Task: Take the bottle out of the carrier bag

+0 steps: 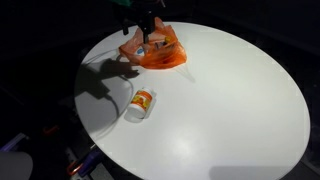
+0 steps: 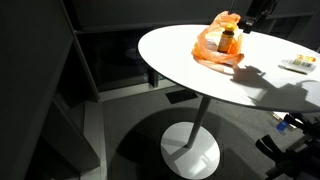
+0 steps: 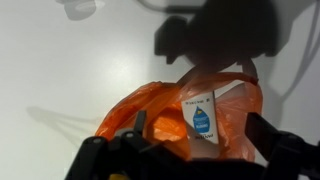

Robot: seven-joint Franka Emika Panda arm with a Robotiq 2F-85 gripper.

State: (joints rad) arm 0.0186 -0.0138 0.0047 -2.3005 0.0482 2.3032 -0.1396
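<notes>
An orange carrier bag (image 1: pixel 163 52) lies on the far side of the round white table (image 1: pixel 230 110); it also shows in an exterior view (image 2: pixel 208 48) and in the wrist view (image 3: pixel 140 110). A bottle with a white label and a blue drop mark (image 3: pixel 200 115) stands inside the bag, its yellow cap showing in an exterior view (image 2: pixel 228 40). My gripper (image 3: pixel 190 160) is open and empty, its fingers spread on either side of the bag and just above it. It is dark and hard to make out in both exterior views (image 1: pixel 145 20) (image 2: pixel 252 14).
A second small bottle with an orange label (image 1: pixel 140 103) lies on its side on the table in front of the bag, near the rim; it also shows in an exterior view (image 2: pixel 300 63). The table stands on a single pedestal (image 2: pixel 190 150). The surroundings are dark.
</notes>
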